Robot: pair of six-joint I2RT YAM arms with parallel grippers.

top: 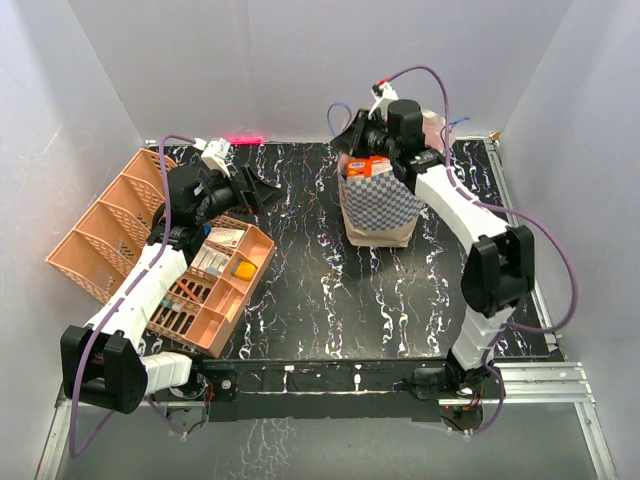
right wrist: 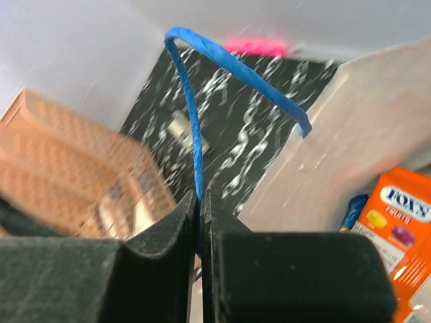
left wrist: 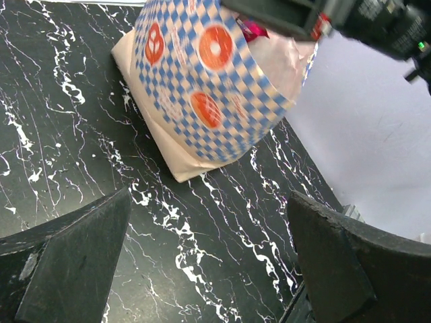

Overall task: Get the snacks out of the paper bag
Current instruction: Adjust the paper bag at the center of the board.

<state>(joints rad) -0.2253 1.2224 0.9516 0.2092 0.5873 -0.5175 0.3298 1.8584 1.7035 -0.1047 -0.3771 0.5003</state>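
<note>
The paper bag (top: pixel 378 205) stands upright at the back of the black marble table, its chequered band facing my left wrist camera (left wrist: pixel 202 87). Snacks show in its open top: an orange packet (top: pixel 368 166) (right wrist: pixel 394 229), a blue packet (right wrist: pixel 351 212) beside it, and a magenta packet (left wrist: pixel 250 28) at the rim. My right gripper (top: pixel 356 136) (right wrist: pixel 199 202) is over the bag's left rim, shut on the bag's blue cord handle (right wrist: pixel 192 114), which runs down between its pads. My left gripper (top: pixel 262 195) (left wrist: pixel 209 198) hovers open over bare table to the left of the bag, holding nothing.
A peach latticed basket (top: pixel 215 285) with bottles and tubes lies under the left arm. A second peach basket (top: pixel 100 225) leans tilted at the far left. White walls close in the back and sides. A metal rail (top: pixel 530 375) runs along the front right.
</note>
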